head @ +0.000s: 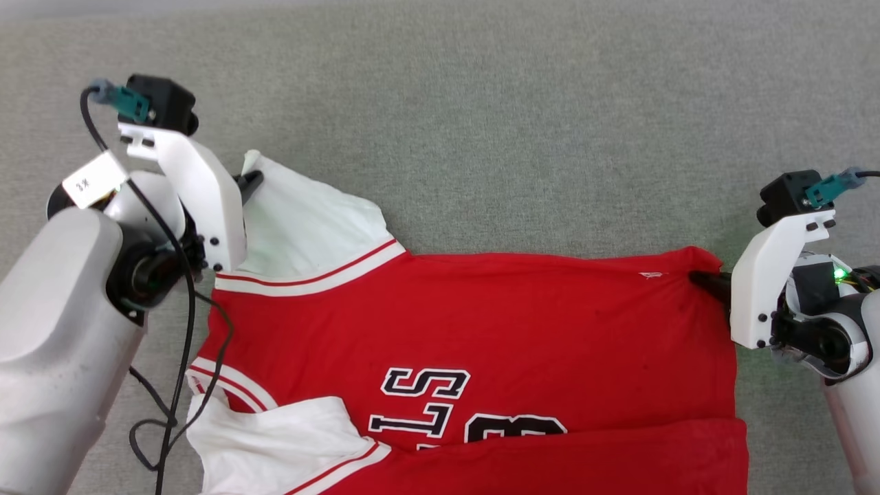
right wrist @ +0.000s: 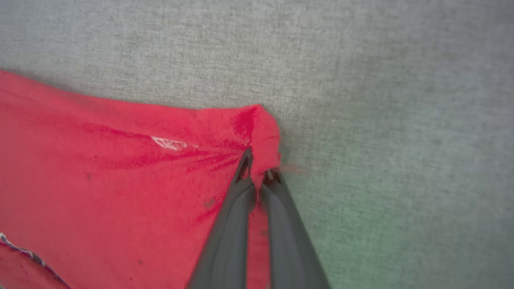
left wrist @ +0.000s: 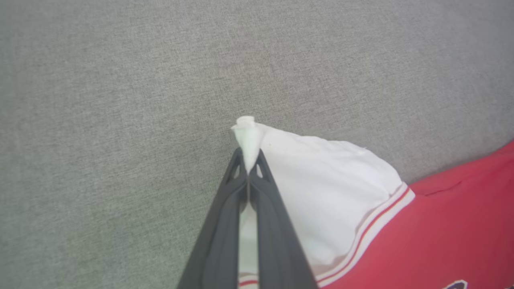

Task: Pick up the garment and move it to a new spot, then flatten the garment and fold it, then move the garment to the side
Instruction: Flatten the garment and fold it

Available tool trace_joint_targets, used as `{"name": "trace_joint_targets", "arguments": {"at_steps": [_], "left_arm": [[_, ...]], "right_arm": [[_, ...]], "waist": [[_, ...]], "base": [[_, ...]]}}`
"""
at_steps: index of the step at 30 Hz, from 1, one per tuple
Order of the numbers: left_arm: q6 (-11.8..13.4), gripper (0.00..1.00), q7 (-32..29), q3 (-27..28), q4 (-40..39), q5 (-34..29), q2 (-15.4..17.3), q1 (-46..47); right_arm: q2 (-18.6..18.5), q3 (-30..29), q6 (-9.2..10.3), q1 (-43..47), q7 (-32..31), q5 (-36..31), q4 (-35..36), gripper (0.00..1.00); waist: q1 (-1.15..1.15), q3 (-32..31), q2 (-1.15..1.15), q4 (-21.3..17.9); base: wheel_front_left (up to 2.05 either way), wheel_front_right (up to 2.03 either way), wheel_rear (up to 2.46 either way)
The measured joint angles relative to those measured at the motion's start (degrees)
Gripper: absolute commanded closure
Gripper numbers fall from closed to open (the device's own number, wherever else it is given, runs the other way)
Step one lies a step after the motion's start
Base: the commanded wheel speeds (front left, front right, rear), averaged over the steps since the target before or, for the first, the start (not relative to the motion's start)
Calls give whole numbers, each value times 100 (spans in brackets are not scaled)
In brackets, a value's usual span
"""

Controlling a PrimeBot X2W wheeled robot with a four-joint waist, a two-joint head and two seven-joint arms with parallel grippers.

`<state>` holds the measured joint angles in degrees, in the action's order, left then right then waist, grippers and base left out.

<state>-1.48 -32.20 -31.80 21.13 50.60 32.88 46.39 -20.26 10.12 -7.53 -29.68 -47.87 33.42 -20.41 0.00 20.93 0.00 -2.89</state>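
Left jaws: pressed together, pinching tip of white sleeve point(head: 309, 220) at far-left corner of garment point(head: 515, 323).
Garment: flat on grey tabletop point(head: 515, 103), chest lettering point(head: 426, 402) up, long axis running left-right between arms.
Right jaws: closed, pinching red hem corner point(head: 701, 265) at far right.
Key relation: both pinches on far edge, body of garment lying toward robot from jaws. Likely next: draw far edge nearward for fold, arms level.

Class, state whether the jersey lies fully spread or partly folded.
Partly folded: the jersey has a red flap lying over its number.
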Motion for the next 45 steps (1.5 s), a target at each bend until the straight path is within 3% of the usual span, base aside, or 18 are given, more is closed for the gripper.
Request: {"name": "trace_joint_targets", "arguments": {"at_steps": [6, 10, 22, 30, 36, 37, 38, 39, 40, 41, 42, 45], "left_arm": [[36, 100, 478, 66, 32, -56, 76, -425], [132, 100, 804, 157, -75, 20, 134, -967], [750, 100, 1808, 494, -806, 348, 338, -3251], [1102, 100, 2084, 560, -1126, 654, 213, -4451], [1126, 100, 2164, 485, -1047, 818, 1, -4867], [1105, 100, 2186, 470, -1000, 822, -49, -4866], [1050, 100, 2207, 456, -938, 837, -104, -4864], [1001, 100, 2236, 434, -872, 855, -145, -4848], [965, 76, 2296, 438, -802, 855, -177, -4829], [924, 41, 2351, 437, -737, 854, -223, -4809], [901, 0, 2396, 423, -695, 833, -261, -4786], [855, 0, 2635, 428, -632, 702, -289, -4683]], "right_arm": [[60, -504, -1, 129, 626, -56, 223, 100], [134, -709, -1, 665, 804, -129, 382, 100], [611, -1243, -1, 2281, 1293, -176, 584, 100], [886, -1433, -1, 2781, 1803, -194, 410, 100], [998, -1450, -1, 2875, 2276, -316, 178, 100], [1025, -1430, -1, 2887, 2334, -319, 144, 80], [1055, -1403, -1, 2890, 2394, -298, 127, 0], [1068, -1379, -1, 2891, 2460, -264, 114, 0], [1069, -1355, 0, 2896, 2543, -261, 116, 0], [1072, -1336, 0, 2905, 2658, -253, 146, 0], [1073, -1332, 0, 2912, 2750, -225, 188, 0], [1026, -1328, 2, 3010, 2943, -207, 445, 0]], "waist": [[0, -343, 0, 26], [0, -651, 0, 46], [-2, -1540, 0, 130], [-2, -1733, 0, 177], [-1, -1729, 0, 150], [-1, -1726, 0, 148], [-1, -1723, 0, 145], [-1, -1725, 0, 141], [-1, -1728, 0, 136], [-1, -1735, 0, 131], [-1, -1748, 0, 130], [0, -1811, 0, 125]], "base": [[0, 0, 0], [0, 0, 0], [0, 0, 0], [0, 0, 0], [0, 0, 0], [0, 0, 0], [0, 0, 0], [0, 0, 0], [0, 0, 0], [0, 0, 0], [0, 0, 0], [0, 0, 0]]}}
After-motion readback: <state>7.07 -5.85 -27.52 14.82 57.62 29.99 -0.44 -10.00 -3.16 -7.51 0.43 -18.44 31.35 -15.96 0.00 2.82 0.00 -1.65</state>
